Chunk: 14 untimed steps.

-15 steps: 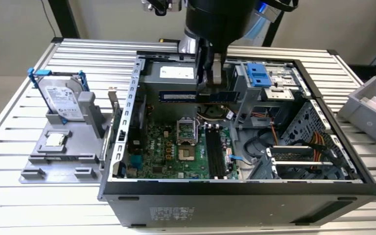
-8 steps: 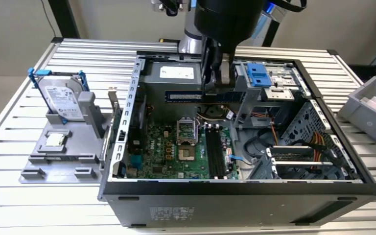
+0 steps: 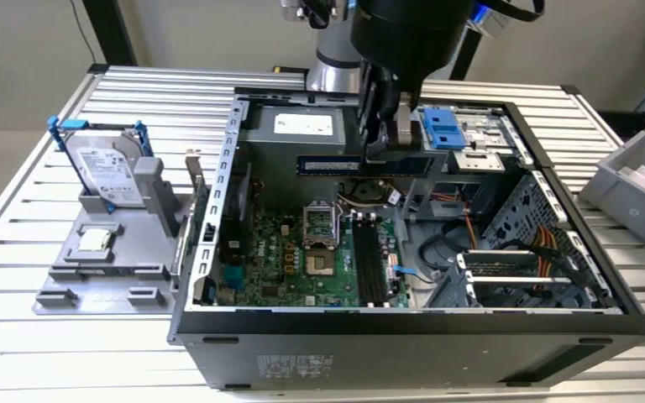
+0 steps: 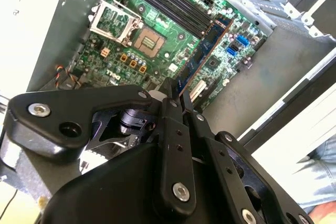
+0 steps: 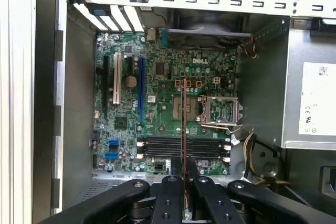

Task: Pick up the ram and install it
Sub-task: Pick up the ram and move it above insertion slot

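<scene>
1. Black gripper [image 5: 183, 174]: seen from close behind in both wrist views, with its linked fingers [image 5: 170, 192] pressed together on the ram [image 4: 205, 55].
2. Bluish ram [image 3: 339, 165]: a narrow stick pinched from above and held level in the air over the open computer case [image 3: 412, 332]. It touches nothing but the fingers. In the first wrist view it shows edge-on as a thin line.
3. Black memory slots [image 3: 369, 262]: a parallel row on the motherboard, well below the ram, whose length lies across their run.
4. Green motherboard [image 5: 157, 77]: flat on the case floor, with a metal-framed processor socket [image 5: 220, 109] just beside the slots.
5. Grey power supply [image 3: 300, 126]: a white-labelled box at the far end of the case in the exterior view, just behind the ram.
6. Silver hard drive [image 3: 110, 172]: white-labelled, upright in a grey fixture [image 3: 98, 269] on the slatted metal table [image 3: 20, 210], to the exterior view's left of the case.
7. Grey bin [image 3: 637, 180]: at the exterior view's right, apart from the case.
</scene>
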Tool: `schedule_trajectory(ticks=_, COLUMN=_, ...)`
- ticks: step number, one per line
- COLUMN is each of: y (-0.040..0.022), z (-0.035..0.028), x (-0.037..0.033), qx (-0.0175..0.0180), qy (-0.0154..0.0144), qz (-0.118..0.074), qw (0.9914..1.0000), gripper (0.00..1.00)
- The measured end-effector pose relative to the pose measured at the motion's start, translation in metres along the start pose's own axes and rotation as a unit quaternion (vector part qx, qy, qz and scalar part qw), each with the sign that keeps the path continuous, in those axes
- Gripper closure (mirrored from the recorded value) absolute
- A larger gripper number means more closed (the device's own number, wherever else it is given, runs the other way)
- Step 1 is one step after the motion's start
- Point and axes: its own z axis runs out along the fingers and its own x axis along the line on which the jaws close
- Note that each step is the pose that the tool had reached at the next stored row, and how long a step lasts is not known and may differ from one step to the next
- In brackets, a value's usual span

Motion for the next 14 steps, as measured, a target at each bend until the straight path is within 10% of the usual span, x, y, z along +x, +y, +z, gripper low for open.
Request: schedule_trajectory(ticks=14, y=-0.0183, z=-0.0003, x=0.0, qx=0.0, qy=0.0, qz=0.0, qw=1.0, gripper=1.0)
